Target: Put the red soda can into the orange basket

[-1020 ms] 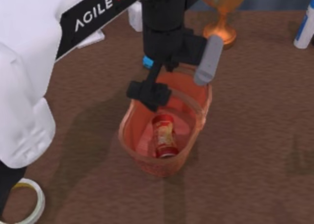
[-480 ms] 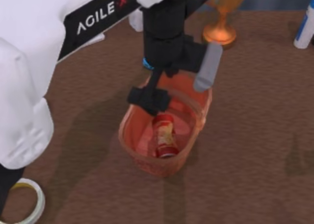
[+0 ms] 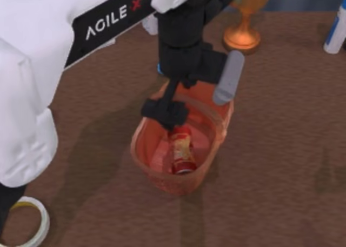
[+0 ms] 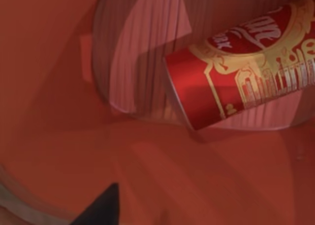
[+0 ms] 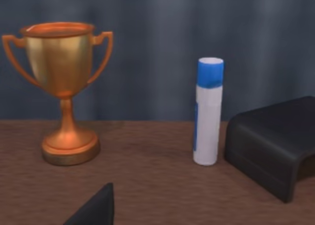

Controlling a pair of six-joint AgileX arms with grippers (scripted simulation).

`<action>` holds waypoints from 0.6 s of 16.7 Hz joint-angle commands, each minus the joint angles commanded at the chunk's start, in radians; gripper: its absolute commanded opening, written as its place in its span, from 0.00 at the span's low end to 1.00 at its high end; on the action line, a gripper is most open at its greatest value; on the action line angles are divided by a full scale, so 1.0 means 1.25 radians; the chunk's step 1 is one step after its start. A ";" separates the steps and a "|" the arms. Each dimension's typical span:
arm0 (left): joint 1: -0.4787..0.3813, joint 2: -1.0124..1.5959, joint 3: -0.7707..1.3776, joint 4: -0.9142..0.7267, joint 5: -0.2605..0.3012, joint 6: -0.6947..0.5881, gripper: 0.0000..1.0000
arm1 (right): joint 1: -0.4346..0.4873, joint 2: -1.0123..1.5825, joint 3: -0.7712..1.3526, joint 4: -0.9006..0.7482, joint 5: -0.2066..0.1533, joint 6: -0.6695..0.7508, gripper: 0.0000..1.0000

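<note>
Since the red soda can [image 3: 183,149] is already lying in the orange basket [image 3: 141,155], we're mostly worrying about our left gripper [image 3: 164,111]. It's released the can, but it's hanging low enough to be risking a snag on the handle [image 3: 213,107].

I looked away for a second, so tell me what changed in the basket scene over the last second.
The left gripper shifted slightly downward in the top view above the large oval orange woven basket, its black wrist riding with it. It grasped or released nothing. The small red cylindrical soda can lay on its side on the basket's ribbed bottom throughout. The basket and gold trophy cup stayed put.
</note>
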 joint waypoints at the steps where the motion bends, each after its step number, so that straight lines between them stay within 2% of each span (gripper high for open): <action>1: 0.000 0.000 0.000 0.000 0.000 0.000 0.77 | 0.000 0.000 0.000 0.000 0.000 0.000 1.00; 10: 0.000 0.000 0.000 0.000 0.000 0.000 0.10 | 0.000 0.000 0.000 0.000 0.000 0.000 1.00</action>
